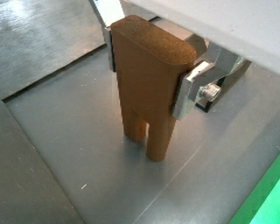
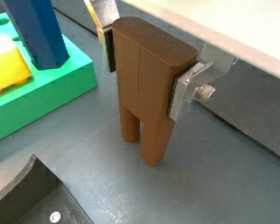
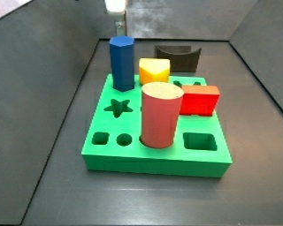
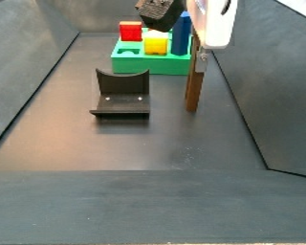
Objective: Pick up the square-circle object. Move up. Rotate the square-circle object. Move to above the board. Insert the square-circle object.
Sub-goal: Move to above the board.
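The main risk lay in the lift and the rotation to come. The gripper [image 2: 143, 72] held the square-circle object [image 2: 145, 92] only near its rounded upper end, so the long body and both prongs hung below the grip; if the clamp was light, the block could pivot between the pads or slip down as the arm rose, and a tilt would spoil the alignment needed at the board [image 4: 153, 59]. A second hazard was clearance: in a wrist view the blue prism [image 2: 38, 33] stood on the board just beside the block, and a wide swing during rotation could catch it.

The fingers [image 1: 185, 90] were narrowed onto the two narrow sides of the block, one flat silver plate on each side, with the wood filling the gap between them. The grip looked firm in both wrist views, though how much force was applied could not be judged.

The block stood upright with its prongs pointing down at the dark floor [image 4: 142, 144]. Whether the prong tips touched the floor or hung just clear of it was hard to tell; in a side view the square-circle object [image 4: 193, 84] seemed to reach the surface. It sat beside the board's near edge, apart from it, with the fixture [image 4: 120, 96] off to one side. On the board a pink-red cylinder [image 3: 159, 116] and a red block [image 3: 201, 100] stood too.
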